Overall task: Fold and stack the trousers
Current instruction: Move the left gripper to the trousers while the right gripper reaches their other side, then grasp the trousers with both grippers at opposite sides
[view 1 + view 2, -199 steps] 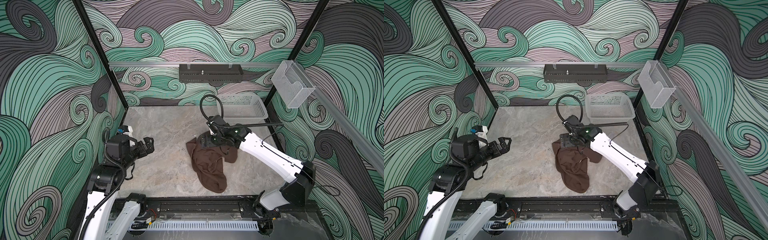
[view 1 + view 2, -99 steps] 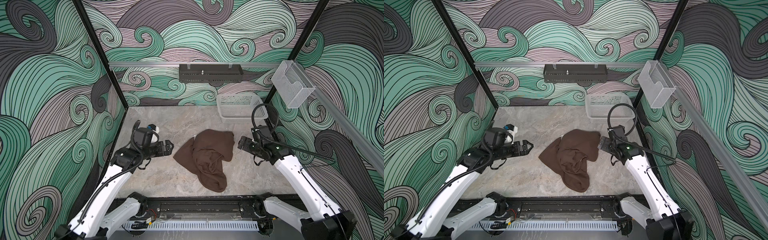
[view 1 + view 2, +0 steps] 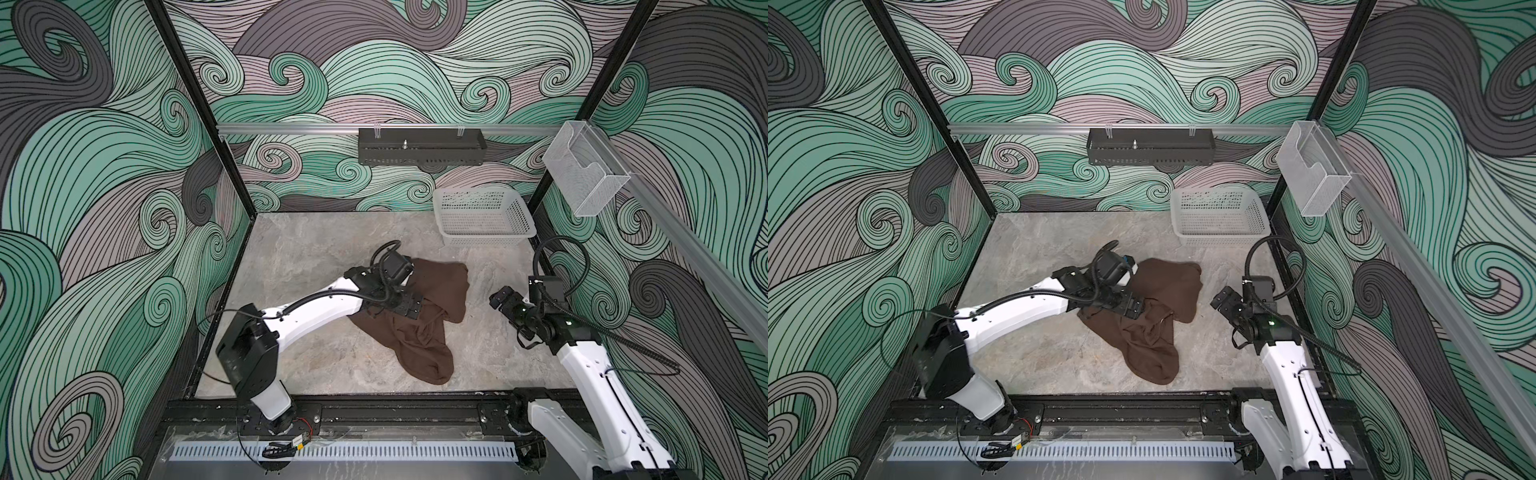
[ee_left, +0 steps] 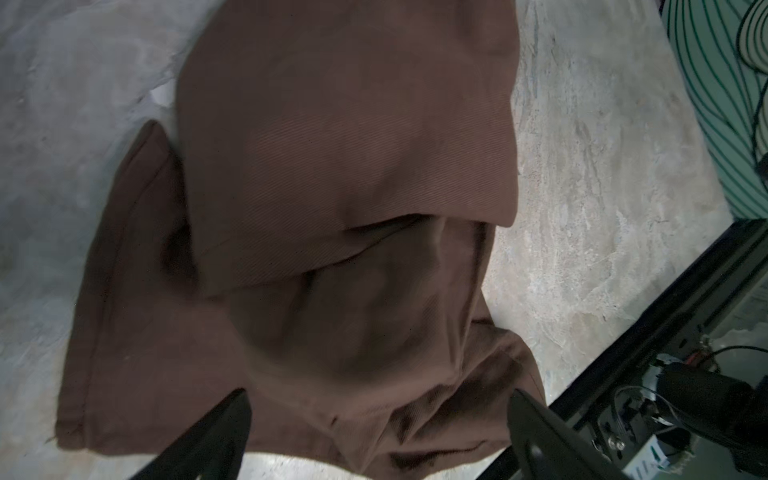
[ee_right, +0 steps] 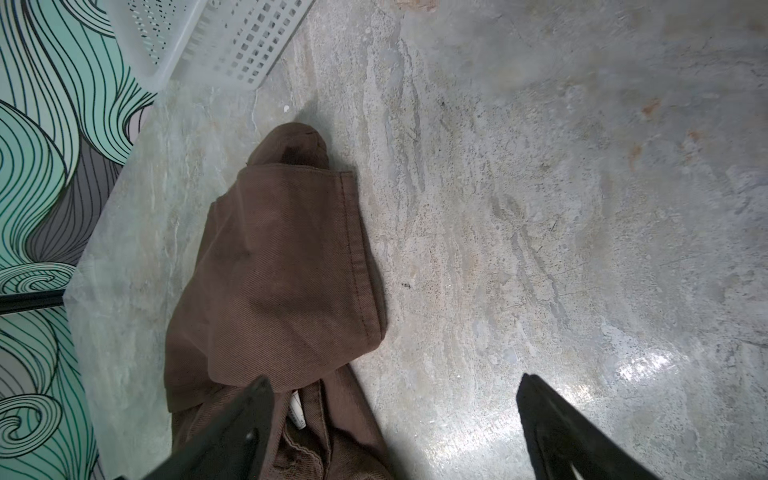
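Both top views: trousers [image 3: 419,332] lie crumpled mid-surface [image 3: 307,257], dark brown and matte. One broad flap is folded over at the back and a rounded lobe trails toward the near edge. White mesh basket [image 3: 482,232] sits in the back right corner, well apart from the cloth. Left end effector [image 3: 410,308] is low over the heap's left-centre; can't tell if it touches. Right end effector [image 3: 500,297] is just right of the trousers, clear of them.

Left wrist: left end effector [image 4: 374,419] has its jaws wide apart with nothing clamped. Trousers [image 4: 332,187] fill the view below in overlapping twill folds.

Right wrist: right end effector [image 5: 395,415] has its jaws apart over bare surface [image 5: 540,208]. Trousers [image 5: 282,270] show a stitched hem, with a small white label [image 5: 297,409] peeking from the folds.
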Controlling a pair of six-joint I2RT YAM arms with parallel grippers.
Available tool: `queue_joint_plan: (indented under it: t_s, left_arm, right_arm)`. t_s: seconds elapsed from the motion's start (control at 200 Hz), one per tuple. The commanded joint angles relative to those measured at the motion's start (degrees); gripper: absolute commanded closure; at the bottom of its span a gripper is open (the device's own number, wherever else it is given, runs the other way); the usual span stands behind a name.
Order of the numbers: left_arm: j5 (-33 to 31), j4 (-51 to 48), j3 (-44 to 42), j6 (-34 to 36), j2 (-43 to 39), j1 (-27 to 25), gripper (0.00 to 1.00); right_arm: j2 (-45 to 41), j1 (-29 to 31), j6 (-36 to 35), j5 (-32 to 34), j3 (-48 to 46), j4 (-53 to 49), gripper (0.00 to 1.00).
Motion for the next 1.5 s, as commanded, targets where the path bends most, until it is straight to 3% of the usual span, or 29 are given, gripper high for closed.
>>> queue_joint_plan:
  t_s: [0.0,0.08,0.215,0.39,0.5,0.62,0.751,1.056,1.116,1.151,1.271,1.311,1.366,1.496]
  left_arm:
    - [-3.8,-1.0,1.2,0.3,1.5,-1.0,0.01]
    - [-5.8,0.4,-2.6,-2.9,-1.0,-0.9,0.01]
    - [-8.6,4.1,-11.4,-7.9,-10.9,-0.8,0.01]
    - [-12.9,6.5,-20.9,-10.9,-23.5,0.5,0.01]
    - [-11.4,7.6,-26.0,-13.3,-28.2,3.7,0.02]
    - [-9.3,7.6,-28.5,-14.4,-31.1,6.6,0.01]
    - [-8.6,6.8,-29.4,-14.5,-32.7,8.1,0.01]
    - [-6.9,7.0,-32.5,-14.7,-34.8,10.9,0.01]
    - [-6.4,7.4,-32.9,-14.7,-34.7,11.3,0.01]
    - [-6.1,7.7,-33.2,-14.6,-34.7,11.5,0.02]
    - [-4.5,8.2,-33.3,-14.2,-33.3,11.7,0.01]
    - [-3.6,8.1,-32.9,-13.9,-32.5,11.7,0.02]
    - [-1.8,7.8,-32.0,-13.3,-31.2,11.7,0.01]
    - [2.3,6.8,-28.7,-11.4,-27.6,11.7,0.02]
  right_arm:
    - [0.6,-0.2,-0.5,-6.7,-1.3,1.8,0.14]
    - [2.2,2.0,-3.5,-9.6,-1.4,2.7,0.17]
    - [4.6,13.0,-8.6,-5.4,-1.4,3.4,0.25]
    - [8.1,26.5,-9.5,-1.1,-4.9,10.9,0.47]
    - [13.2,33.2,-9.3,0.3,-4.9,15.4,0.59]
    - [19.6,37.7,-9.2,-0.2,-3.1,19.2,0.59]
    - [25.9,39.9,-8.4,-2.0,-1.1,23.7,0.53]
    - [35.1,40.5,-6.6,-3.7,2.3,29.5,0.27]
    - [36.1,40.5,-6.6,-3.2,3.1,29.6,0.26]
    - [36.4,40.5,-6.7,-2.8,3.3,29.5,0.32]
    - [34.2,40.4,-6.8,0.5,3.6,27.7,0.80]
    - [32.3,40.3,-7.2,2.2,3.8,26.0,0.91]
    - [29.5,40.2,-8.5,3.9,4.1,23.1,0.97]
    - [24.6,38.6,-10.6,5.1,4.6,16.7,1.00]
